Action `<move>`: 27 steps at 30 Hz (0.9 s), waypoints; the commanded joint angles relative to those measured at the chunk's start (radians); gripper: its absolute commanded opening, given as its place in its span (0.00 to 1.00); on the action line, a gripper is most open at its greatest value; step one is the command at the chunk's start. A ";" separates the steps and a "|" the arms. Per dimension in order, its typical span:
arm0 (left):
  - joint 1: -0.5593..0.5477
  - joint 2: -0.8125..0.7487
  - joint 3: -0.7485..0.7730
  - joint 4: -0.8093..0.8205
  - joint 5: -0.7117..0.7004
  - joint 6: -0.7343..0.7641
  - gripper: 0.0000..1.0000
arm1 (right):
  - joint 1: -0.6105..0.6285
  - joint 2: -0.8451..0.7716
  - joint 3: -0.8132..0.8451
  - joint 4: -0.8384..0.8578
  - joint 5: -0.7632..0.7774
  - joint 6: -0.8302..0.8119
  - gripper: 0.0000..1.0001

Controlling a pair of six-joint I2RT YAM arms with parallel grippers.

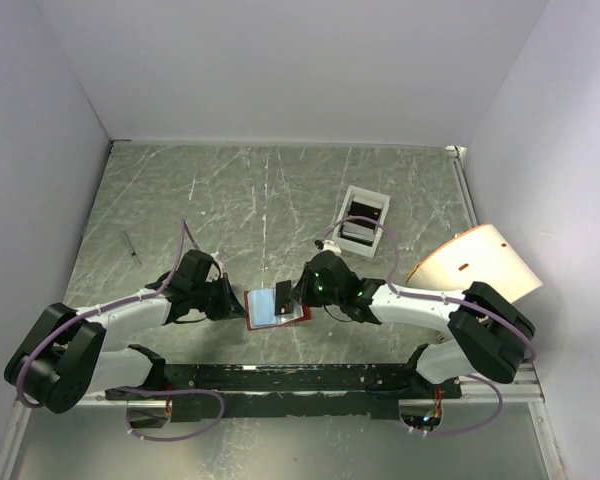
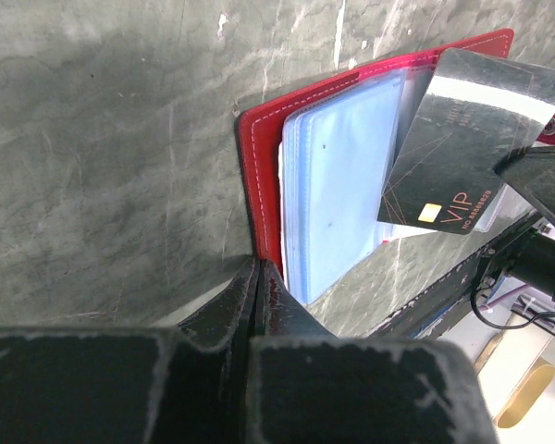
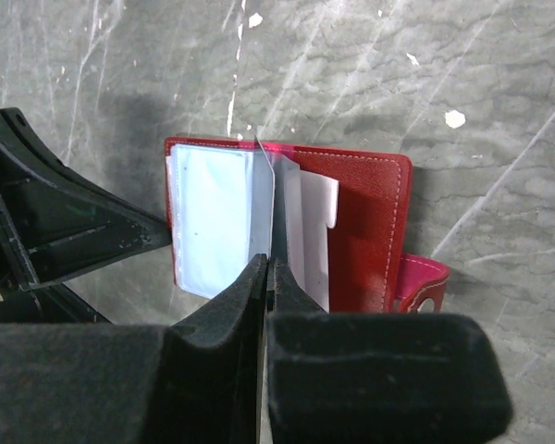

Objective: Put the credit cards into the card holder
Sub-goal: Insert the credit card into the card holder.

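The red card holder (image 1: 298,314) lies open on the table between the two arms, its pale blue pockets facing up. My left gripper (image 2: 259,265) is shut on the card holder's (image 2: 259,176) left red edge. My right gripper (image 3: 267,263) is shut on a dark credit card (image 2: 462,139) with gold lettering. This card stands tilted over the pockets, and the right wrist view shows it edge-on (image 3: 272,199) above the card holder (image 3: 370,231). I cannot tell whether its lower corner is inside a pocket. From above, the left gripper (image 1: 238,304) is at the card holder's left edge and only the right gripper (image 1: 298,293) is at the card (image 1: 283,297).
A white open-topped box (image 1: 378,204) with dark cards in it sits behind the right gripper. A tan curved board (image 1: 475,262) leans at the right wall. A thin grey stick (image 1: 130,246) lies at the left. The card holder's snap tab (image 3: 421,282) sticks out on its right.
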 commanded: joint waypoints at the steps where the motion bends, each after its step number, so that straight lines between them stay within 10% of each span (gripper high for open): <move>1: 0.006 -0.009 0.011 -0.001 -0.023 0.020 0.07 | -0.012 -0.005 -0.036 0.021 0.003 -0.029 0.00; 27: 0.005 -0.002 -0.010 0.049 0.005 -0.008 0.07 | -0.014 0.053 -0.048 0.020 -0.019 -0.150 0.00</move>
